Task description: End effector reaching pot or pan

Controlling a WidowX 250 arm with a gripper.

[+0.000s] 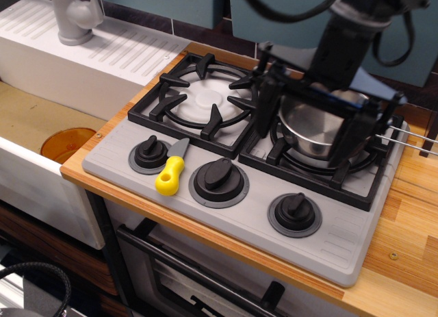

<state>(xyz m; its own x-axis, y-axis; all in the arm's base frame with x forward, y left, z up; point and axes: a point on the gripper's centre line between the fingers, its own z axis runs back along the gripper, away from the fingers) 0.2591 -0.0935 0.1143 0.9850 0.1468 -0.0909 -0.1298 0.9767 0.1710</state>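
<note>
The shiny steel saucepan [316, 129] sits on the right burner grate, its thin wire handle [413, 135] pointing right. My black gripper [313, 120] hangs right over the pan, open wide. One finger [266, 106] is at the pan's left rim. The other finger [358, 140] is at its right front rim. The bulky wrist [349, 40] and cables hide the pan's back half. Whether the fingers touch the pan I cannot tell.
A yellow-handled knife [171, 172] lies on the grey stove panel between the left knob [150, 153] and middle knob [220, 178]. A third knob [295, 211] is at right. The left burner grate [200, 100] is bare. An orange dish [66, 143] lies in the sink at left.
</note>
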